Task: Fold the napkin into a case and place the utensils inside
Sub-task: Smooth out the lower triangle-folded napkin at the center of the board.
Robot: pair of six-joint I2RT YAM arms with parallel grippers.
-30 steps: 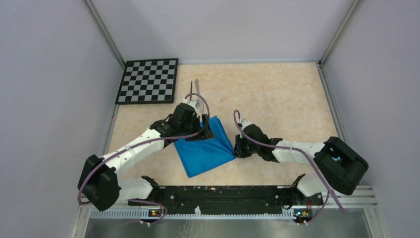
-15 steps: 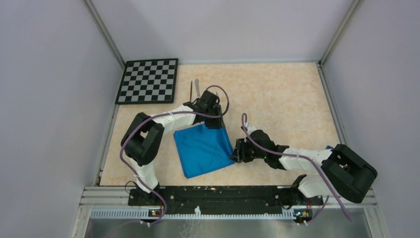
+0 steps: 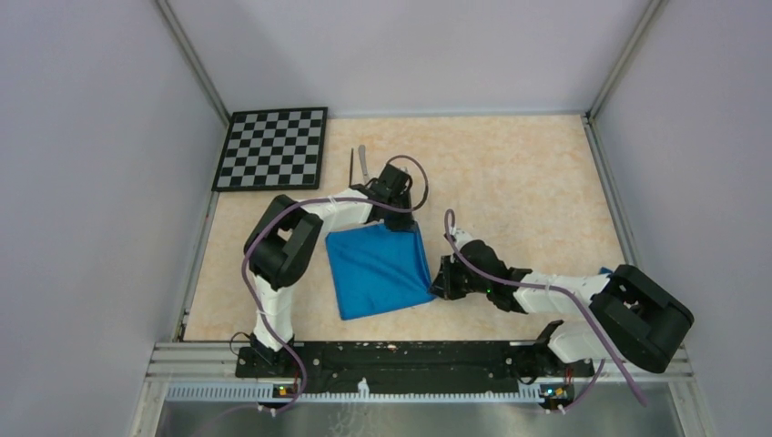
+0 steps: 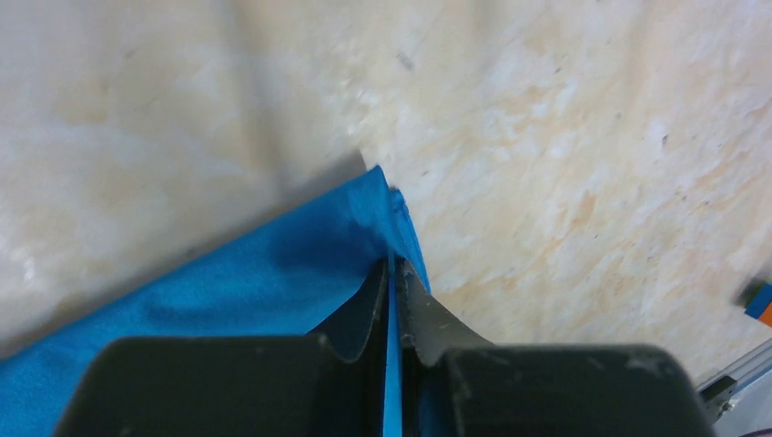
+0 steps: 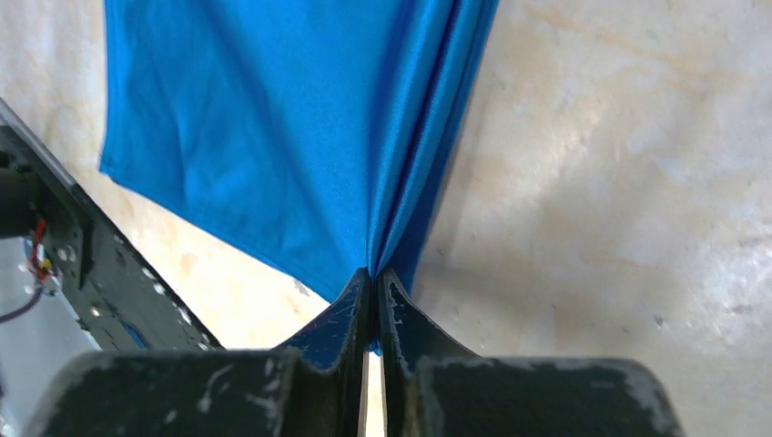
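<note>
The bright blue napkin (image 3: 378, 269) lies folded in the middle of the table. My left gripper (image 3: 406, 224) is shut on its far right corner, and the left wrist view shows blue napkin (image 4: 273, 264) cloth pinched between the jaws of that left gripper (image 4: 392, 266). At the near right corner my right gripper (image 3: 437, 289) is shut on the napkin (image 5: 273, 137), with the cloth bunching into the tips of the right gripper (image 5: 374, 273). The dark fork (image 3: 352, 167) and pale knife (image 3: 362, 160) lie side by side beyond the left gripper.
A black-and-white checkerboard (image 3: 273, 148) lies at the far left corner. Grey walls stand around the table on three sides. The black base rail (image 3: 391, 357) runs along the near edge, close to the napkin's near corner.
My left gripper moved right along the napkin's far edge to its right corner and closed on it. The right gripper opened, then closed on the near right corner. The napkin shifted slightly.
</note>
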